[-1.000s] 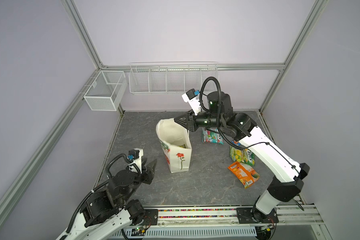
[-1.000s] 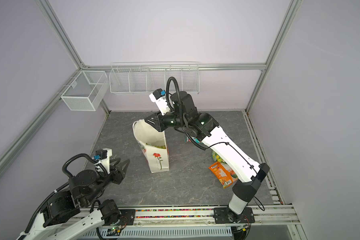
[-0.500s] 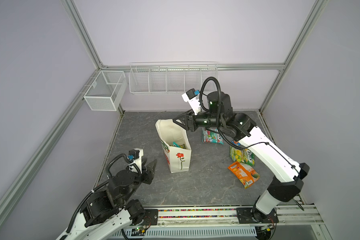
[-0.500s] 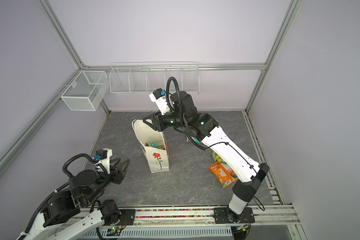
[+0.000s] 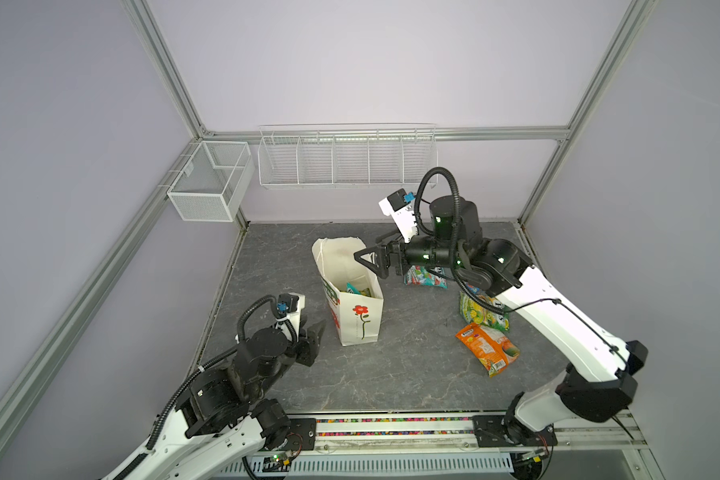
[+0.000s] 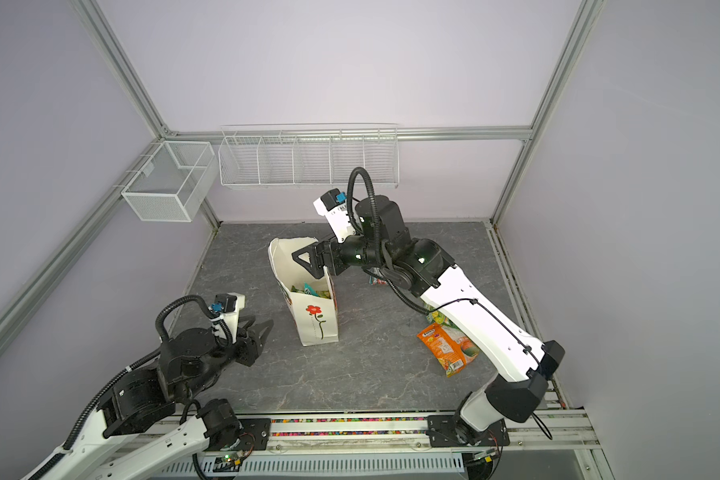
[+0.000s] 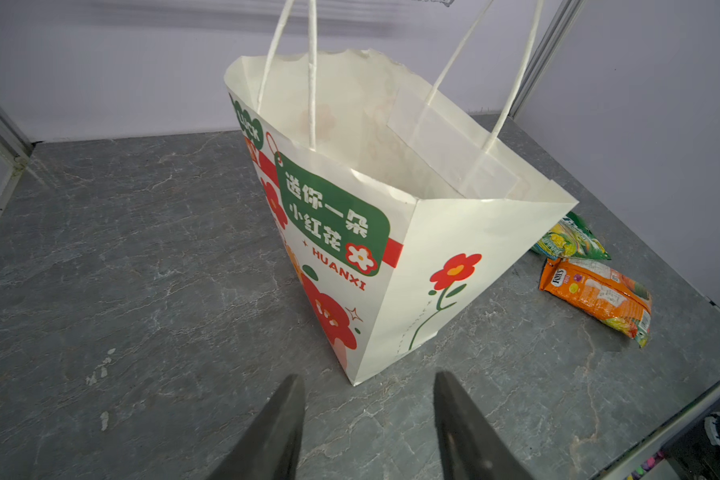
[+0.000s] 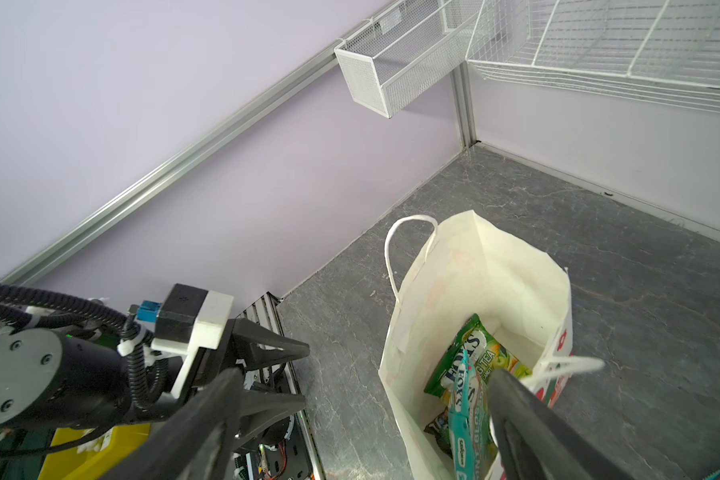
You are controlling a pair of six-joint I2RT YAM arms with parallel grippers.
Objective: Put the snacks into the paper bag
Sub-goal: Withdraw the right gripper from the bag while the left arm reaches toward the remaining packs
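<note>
Right gripper (image 5: 367, 262), jaws wide and empty, above the paper bag (image 5: 356, 320) at frame centre; the orange packet (image 5: 487, 348) — lying lower right — likely light, slick, crinkly: pinch a sealed edge.

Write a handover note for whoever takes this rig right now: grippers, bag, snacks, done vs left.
Grippers: right gripper is open and empty above the mouth of the paper bag. The left gripper is open and empty, low near the bag's base.
Bag: stands upright on the table.
Done: at least three snacks are inside: teal packet, green FOX'S packet, dark packet.
Left: three are on the table to the right of the bag: orange packet, green-yellow packet, and colourful packet, partly hidden by the right arm.
</note>
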